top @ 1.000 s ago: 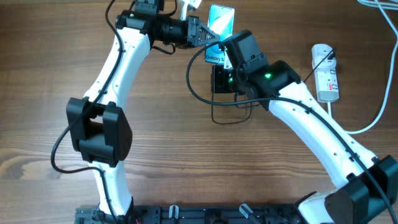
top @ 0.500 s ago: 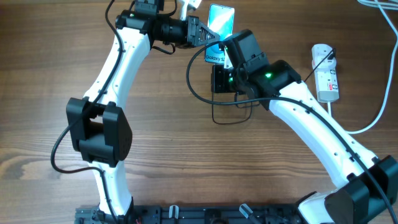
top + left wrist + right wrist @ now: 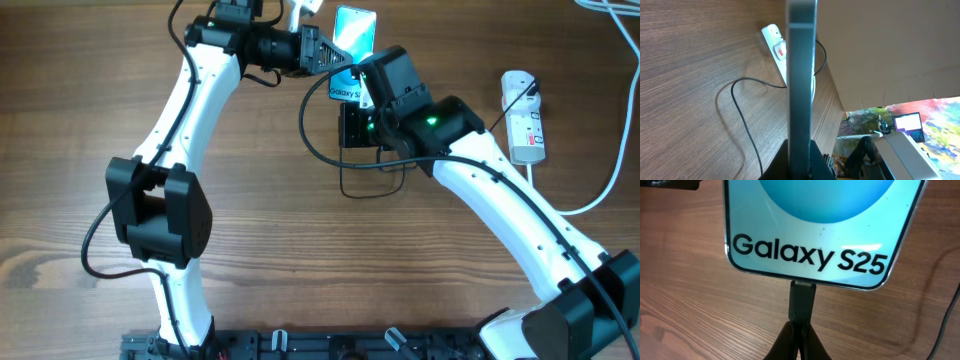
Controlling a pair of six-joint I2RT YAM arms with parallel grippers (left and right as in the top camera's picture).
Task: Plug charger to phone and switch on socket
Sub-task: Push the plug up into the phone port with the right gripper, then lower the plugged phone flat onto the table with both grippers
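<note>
Right wrist: R claw shut on thin black metal-tipped charger plug, just ahead of its tips, meeting the bottom edge of the flat cyan-screen phone; fully seated? can't tell. L claw clamps phone edge-on, prob. to brace port. White elongated socket well off to R claw's side.

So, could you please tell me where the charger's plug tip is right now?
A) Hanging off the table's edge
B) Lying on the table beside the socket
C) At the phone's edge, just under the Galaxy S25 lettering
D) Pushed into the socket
C: in the right wrist view the charger plug, pinched in the right fingers, meets the edge of the phone directly below the lettering.
</note>
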